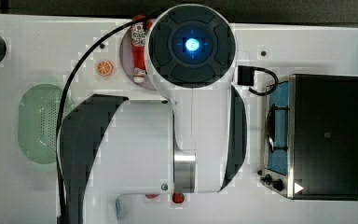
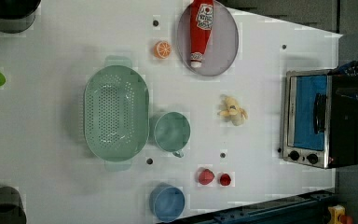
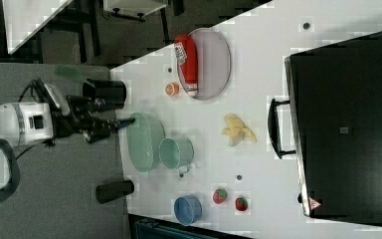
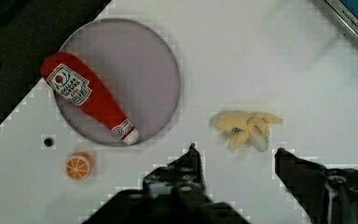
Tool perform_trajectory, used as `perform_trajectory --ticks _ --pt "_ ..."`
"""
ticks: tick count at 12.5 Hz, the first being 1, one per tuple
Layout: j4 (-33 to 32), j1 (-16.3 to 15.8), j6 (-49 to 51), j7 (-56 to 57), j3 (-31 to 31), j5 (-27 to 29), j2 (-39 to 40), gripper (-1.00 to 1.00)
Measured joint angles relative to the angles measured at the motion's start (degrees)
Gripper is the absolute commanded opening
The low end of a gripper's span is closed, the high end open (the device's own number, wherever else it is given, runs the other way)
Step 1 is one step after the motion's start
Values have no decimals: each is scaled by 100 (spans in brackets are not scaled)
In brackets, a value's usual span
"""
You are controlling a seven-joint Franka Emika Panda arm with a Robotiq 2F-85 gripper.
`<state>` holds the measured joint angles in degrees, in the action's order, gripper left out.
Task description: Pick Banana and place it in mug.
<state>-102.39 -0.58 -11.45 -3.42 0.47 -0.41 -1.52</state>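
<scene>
The banana [image 4: 247,128] is pale yellow with its peel flaps spread, and it lies on the white table between the grey plate and the toy oven; it shows too as the banana [image 2: 233,112] and the banana [image 3: 236,130]. My gripper [image 4: 237,151] hangs open well above the table, and the banana lies just beyond the gap between the two dark fingertips [image 4: 193,156]. In the right view the gripper [image 3: 114,124] reaches in from the right view's left. The mint-green mug [image 2: 171,132] stands upright and empty beside the colander, apart from the banana; it appears again as the mug [image 3: 175,152].
A green perforated colander [image 2: 116,113] touches the mug. A ketchup bottle [image 2: 201,28] lies on a grey plate [image 2: 219,60], with an orange slice [image 2: 162,49] beside it. A toy oven [image 2: 314,126], two strawberries [image 2: 206,176] and a blue cup [image 2: 167,203] sit around the banana's area.
</scene>
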Motion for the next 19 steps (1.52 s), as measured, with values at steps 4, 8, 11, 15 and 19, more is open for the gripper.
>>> perform_trajectory --ticks 4,8,11,15,19 --pt "-1214 162 1517 -6 -81 40 -1734 100" --pt "-940 220 943 -41 -42 86 -2221 100" --pt "-1634 254 -142 -13 -16 57 -1839 100" --pt "-2798 262 -1483 450 -52 158 -569 100" --pt "-3671 229 -2640 1160 -51 141 203 100"
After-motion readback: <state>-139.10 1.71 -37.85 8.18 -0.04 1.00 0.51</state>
